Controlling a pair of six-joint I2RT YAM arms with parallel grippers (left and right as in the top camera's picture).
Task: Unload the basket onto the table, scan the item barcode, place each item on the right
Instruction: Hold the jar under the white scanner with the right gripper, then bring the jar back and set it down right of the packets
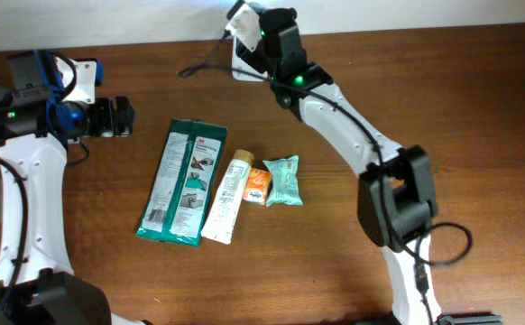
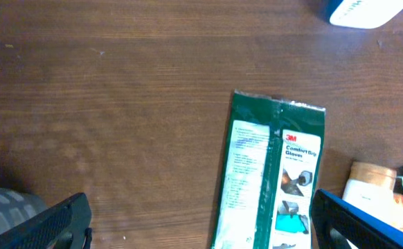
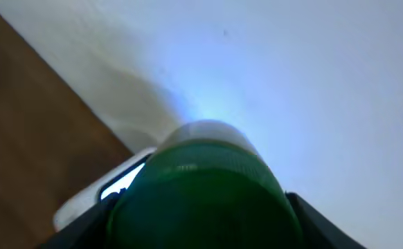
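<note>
A round dark green item (image 3: 201, 200) with a pale top fills the right wrist view. My right gripper (image 3: 201, 225) is shut on it, with a dark finger on either side. Just behind it lies a white scanner (image 3: 101, 190) with a bright window, against the white wall. In the overhead view the right gripper (image 1: 258, 36) is at the table's far edge over the white scanner (image 1: 241, 65), and the held item is mostly hidden by the arm. My left gripper (image 1: 125, 117) (image 2: 201, 225) hangs open at the left, above bare wood, with nothing between its fingers.
A green 3M gloves pack (image 1: 179, 181) (image 2: 271, 173), a white tube (image 1: 229, 194) (image 2: 368, 190), a small orange packet (image 1: 258, 185) and a teal pouch (image 1: 283, 181) lie in a row mid-table. A black cable (image 1: 204, 61) runs by the scanner.
</note>
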